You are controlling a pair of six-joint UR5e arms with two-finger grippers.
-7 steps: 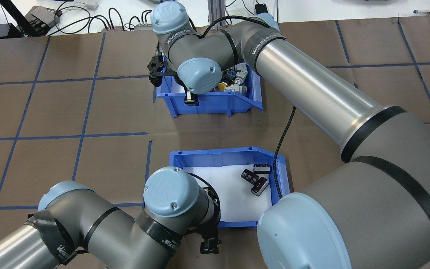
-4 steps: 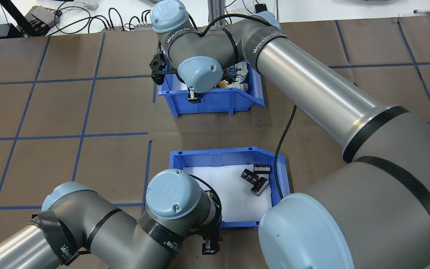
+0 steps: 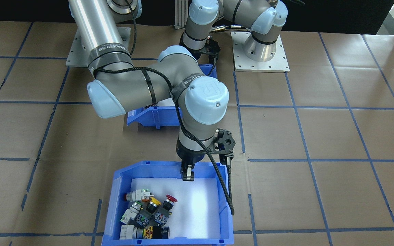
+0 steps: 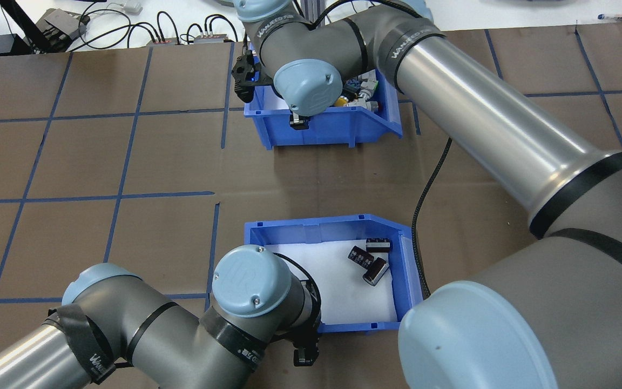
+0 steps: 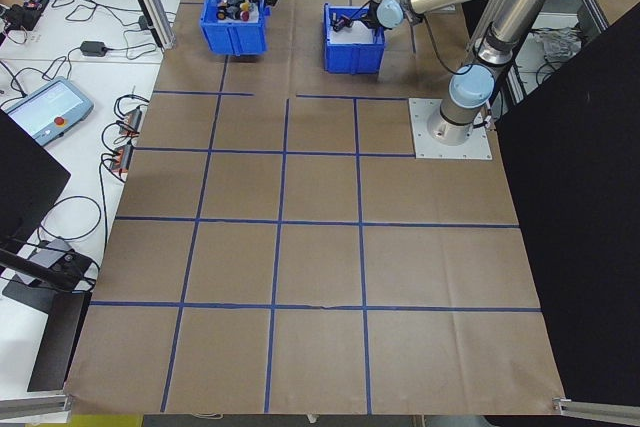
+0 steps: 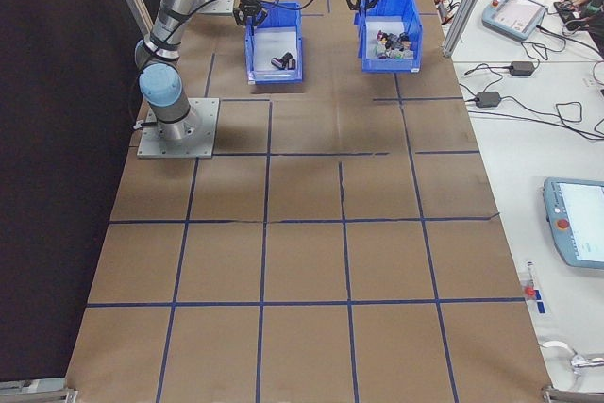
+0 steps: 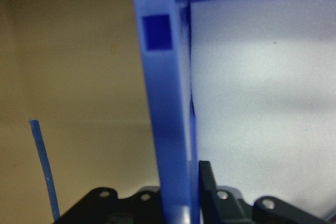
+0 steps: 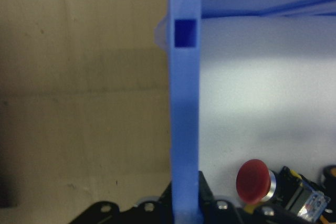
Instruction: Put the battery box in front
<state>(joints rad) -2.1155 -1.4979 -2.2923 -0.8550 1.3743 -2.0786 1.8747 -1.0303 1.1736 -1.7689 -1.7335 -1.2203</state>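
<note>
The battery box [image 4: 268, 237] is a blue bin with a white liner and a few dark cylinders [image 4: 369, 262], close to the robot's base. My left gripper [image 4: 303, 355] is shut on its near wall, and the left wrist view shows that wall [image 7: 167, 129] between the fingers. In the front-facing view the battery box [image 3: 154, 117] is mostly hidden behind my right arm. My right gripper [image 4: 298, 121] is shut on the near wall of a second blue bin [image 4: 338, 129], which holds colourful push-button switches [image 3: 147, 213]. The right wrist view shows this bin's wall [image 8: 184, 129] between the fingers.
Brown table covering with a blue tape grid [image 4: 127, 156] lies all round both bins. A black cable [image 4: 424, 189] hangs from my right arm beside the battery box's right side. Cables and devices [image 4: 100, 21] lie past the table's far edge.
My right gripper has carried the switch bin farther from the robot and to the right in the overhead view. The left arm and the battery box have barely moved.
</note>
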